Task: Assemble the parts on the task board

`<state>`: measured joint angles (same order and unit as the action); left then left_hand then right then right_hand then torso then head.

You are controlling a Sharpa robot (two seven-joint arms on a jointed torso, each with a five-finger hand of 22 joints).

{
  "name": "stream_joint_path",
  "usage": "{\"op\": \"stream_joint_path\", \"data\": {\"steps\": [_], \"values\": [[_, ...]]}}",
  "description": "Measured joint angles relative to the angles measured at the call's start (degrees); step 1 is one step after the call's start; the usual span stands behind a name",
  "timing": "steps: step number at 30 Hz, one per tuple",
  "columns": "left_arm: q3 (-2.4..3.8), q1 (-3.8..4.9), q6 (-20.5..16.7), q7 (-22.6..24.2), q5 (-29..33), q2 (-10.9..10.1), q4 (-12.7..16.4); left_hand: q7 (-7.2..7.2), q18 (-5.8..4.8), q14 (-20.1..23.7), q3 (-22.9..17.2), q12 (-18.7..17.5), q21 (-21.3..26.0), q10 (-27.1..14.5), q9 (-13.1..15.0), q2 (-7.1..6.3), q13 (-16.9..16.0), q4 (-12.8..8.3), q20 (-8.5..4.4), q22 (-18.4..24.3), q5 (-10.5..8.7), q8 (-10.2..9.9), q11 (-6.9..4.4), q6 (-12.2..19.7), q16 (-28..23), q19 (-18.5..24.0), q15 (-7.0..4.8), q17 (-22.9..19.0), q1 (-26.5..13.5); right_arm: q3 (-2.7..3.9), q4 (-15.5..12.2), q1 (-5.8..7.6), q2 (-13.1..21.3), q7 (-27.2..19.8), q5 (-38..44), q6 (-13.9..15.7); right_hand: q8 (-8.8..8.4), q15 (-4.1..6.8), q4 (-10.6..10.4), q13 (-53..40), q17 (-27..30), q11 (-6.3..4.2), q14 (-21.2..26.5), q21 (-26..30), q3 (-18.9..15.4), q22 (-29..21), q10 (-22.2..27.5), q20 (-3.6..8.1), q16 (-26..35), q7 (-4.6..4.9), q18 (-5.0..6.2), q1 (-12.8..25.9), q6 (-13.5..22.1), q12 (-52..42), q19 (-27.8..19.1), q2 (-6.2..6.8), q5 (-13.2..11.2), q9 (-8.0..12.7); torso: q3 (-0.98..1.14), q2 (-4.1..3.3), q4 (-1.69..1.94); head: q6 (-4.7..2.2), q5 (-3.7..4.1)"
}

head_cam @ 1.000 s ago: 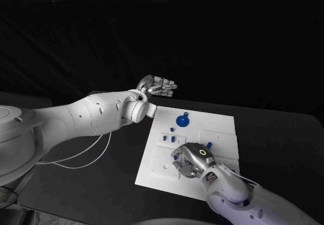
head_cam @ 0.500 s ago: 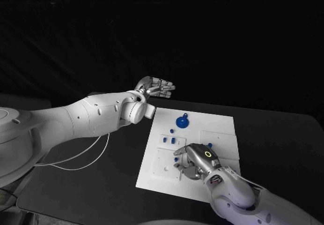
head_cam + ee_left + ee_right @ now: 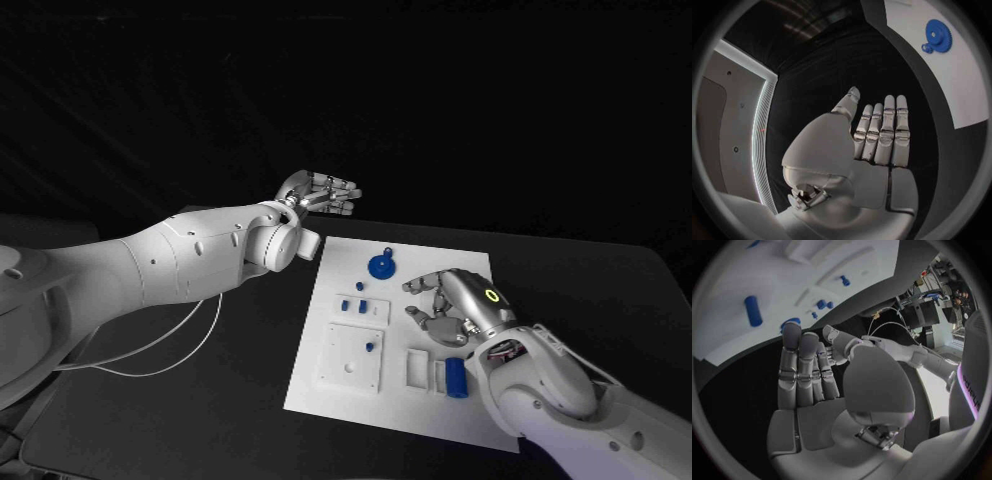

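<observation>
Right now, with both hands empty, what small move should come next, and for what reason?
Probably lower the right hand toward the blue cylinder, which lies loose on the task board just beside it. That hand hovers open above the board and holds nothing. The left hand is raised beyond the board's far edge, and the blue gear looks already placed.

No legible text, label or number except partly legible lettering on the robot's body
</observation>
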<state>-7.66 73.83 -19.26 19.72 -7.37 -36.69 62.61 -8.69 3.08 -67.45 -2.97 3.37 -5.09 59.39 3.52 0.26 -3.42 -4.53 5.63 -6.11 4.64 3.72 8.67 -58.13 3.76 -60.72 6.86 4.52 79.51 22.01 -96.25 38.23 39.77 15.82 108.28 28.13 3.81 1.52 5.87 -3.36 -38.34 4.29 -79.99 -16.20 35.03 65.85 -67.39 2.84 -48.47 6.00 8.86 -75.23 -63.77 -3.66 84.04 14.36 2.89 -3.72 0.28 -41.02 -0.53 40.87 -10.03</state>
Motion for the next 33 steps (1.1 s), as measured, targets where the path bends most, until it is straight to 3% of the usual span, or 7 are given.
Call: {"op": "stream_joint_path", "data": {"steps": [2, 5, 9, 14, 18, 27, 33], "values": [[-0.01, -0.01, 0.16, 0.00, -0.01, -0.07, 0.02, 0.00, 0.00, 0.00, 0.00, 0.00, 0.00, 0.53, 0.00, 0.00, 0.00, 0.00, 0.00, 0.02, 0.00, 0.00, -0.30, 0.00, 0.00, 0.00, 0.00, -0.09, 0.00, 1.38, -0.11, 0.05, 1.27, 0.00, -1.26, -1.17, 0.00, 0.00, 0.19, 0.00, -0.01, 0.00, 0.00, 0.00, -0.74, 0.01, 0.00, 0.00, 0.00, -0.11, -0.02, 0.20, 0.14, 0.00, 0.00, 0.20, 0.00, 0.00, -0.01, 0.03, -0.01, -0.14, 0.23], [-0.01, -0.02, 0.40, 0.02, -0.03, -0.18, 0.06, 0.00, 0.00, 0.41, 0.16, 0.00, 0.00, 0.91, 0.00, 0.00, 0.00, -0.16, 0.00, 0.02, 0.00, 0.00, -0.28, 0.00, 0.00, 0.00, 0.00, -0.14, 0.00, 3.89, 0.00, 0.01, 2.46, 0.14, -3.15, -4.96, 0.00, -0.01, -0.40, 0.00, -0.01, 0.28, 0.01, 0.02, -5.91, -0.21, 1.20, 0.00, 0.00, -0.77, -0.03, 1.20, 1.28, 0.00, 0.00, -0.05, 0.39, 0.00, -0.02, 0.05, -0.01, -0.34, 0.54], [-0.01, -0.07, 0.69, 0.07, -0.04, -0.33, 0.13, 0.00, 0.00, 0.41, 0.16, 0.00, 0.00, 0.91, 0.00, 0.00, 0.00, -0.16, 0.00, 0.02, 0.00, 0.00, -0.28, 0.00, 0.00, 0.00, 0.00, -0.21, 0.00, 5.83, 0.57, 0.13, 3.23, 0.78, -5.17, -10.72, 0.00, -0.52, -0.20, 0.00, 0.25, 0.84, 0.53, 0.91, -15.03, -0.65, 3.11, -0.40, -0.13, -0.70, -0.08, -0.37, 2.39, 0.00, -0.01, -2.04, 2.41, 0.02, 0.02, 0.02, 0.01, -0.55, 0.74], [-0.02, -0.10, 0.95, 0.11, -0.05, -0.40, 0.14, 0.00, 0.00, 0.41, 0.16, 0.00, 0.00, 0.91, 0.00, 0.00, 0.00, -0.16, 0.00, 0.02, 0.00, 0.00, -0.28, 0.00, 0.00, 0.00, 0.00, -0.23, 0.00, 6.53, 1.17, 0.05, 3.51, 1.49, -5.53, -16.38, -0.01, -0.87, -0.82, 0.00, 0.47, 1.22, 0.88, 1.52, -18.83, -0.84, 4.12, -0.61, -0.28, -1.40, -0.11, -1.03, 3.10, 0.00, -0.21, -2.36, 2.44, 0.03, 0.05, -0.04, 0.06, -0.62, 0.85], [-0.02, -0.20, 1.11, 0.13, -0.05, -0.31, 0.03, 0.00, 0.00, 0.41, 0.16, 0.00, 0.00, 0.91, 0.00, 0.00, 0.00, -0.16, 0.00, 0.02, 0.00, 0.00, -0.28, 0.00, 0.00, 0.00, 0.00, -0.27, 0.00, 6.75, 1.87, 0.05, 3.48, 1.99, -4.95, -19.69, 0.00, -0.87, -1.05, 0.00, 0.55, 1.02, 0.88, 1.58, -19.06, -0.84, 4.33, -0.62, -0.28, -1.59, 0.20, -1.54, 3.31, 0.00, -0.21, -2.45, 1.94, 0.03, 0.02, -0.05, 0.13, -0.52, 0.88], [-0.03, -0.35, 1.33, 0.13, -0.06, -0.10, -0.16, 0.00, 0.00, 0.41, 0.15, 0.00, 0.00, 0.91, 0.00, 0.00, 0.00, -0.16, 0.00, 0.02, 0.00, 0.00, -0.28, 0.00, 0.00, 0.00, 0.00, -0.27, 0.00, 6.79, 3.41, 0.05, 2.54, 2.68, -3.06, -23.40, -0.01, -0.87, -0.93, 0.00, 0.65, 0.59, 0.88, 1.58, -18.94, -0.84, 3.41, -0.62, -0.50, -1.53, 0.29, -1.97, 3.38, -0.23, -0.20, -2.88, 1.84, 0.03, -0.04, -0.08, 0.23, -0.17, 0.90], [-0.03, -0.37, 1.40, 0.13, -0.07, -0.10, -0.25, 0.00, 0.00, 0.41, 0.16, 0.00, 0.00, 0.91, 0.00, 0.00, 0.00, -0.16, 0.00, 0.01, 0.00, 0.00, -0.28, 0.00, 0.00, 0.00, 0.00, -0.26, 0.00, 6.55, 4.15, 0.05, 1.82, 2.91, -1.53, -24.35, -0.01, -0.17, 0.30, 0.00, 0.64, -0.14, 0.56, 1.12, -10.97, -0.55, 0.06, -0.48, -0.67, -1.07, 0.31, -0.84, 2.14, -0.23, 0.11, -3.33, 0.21, 0.03, -0.04, -0.08, 0.20, -0.08, 0.79]]}}
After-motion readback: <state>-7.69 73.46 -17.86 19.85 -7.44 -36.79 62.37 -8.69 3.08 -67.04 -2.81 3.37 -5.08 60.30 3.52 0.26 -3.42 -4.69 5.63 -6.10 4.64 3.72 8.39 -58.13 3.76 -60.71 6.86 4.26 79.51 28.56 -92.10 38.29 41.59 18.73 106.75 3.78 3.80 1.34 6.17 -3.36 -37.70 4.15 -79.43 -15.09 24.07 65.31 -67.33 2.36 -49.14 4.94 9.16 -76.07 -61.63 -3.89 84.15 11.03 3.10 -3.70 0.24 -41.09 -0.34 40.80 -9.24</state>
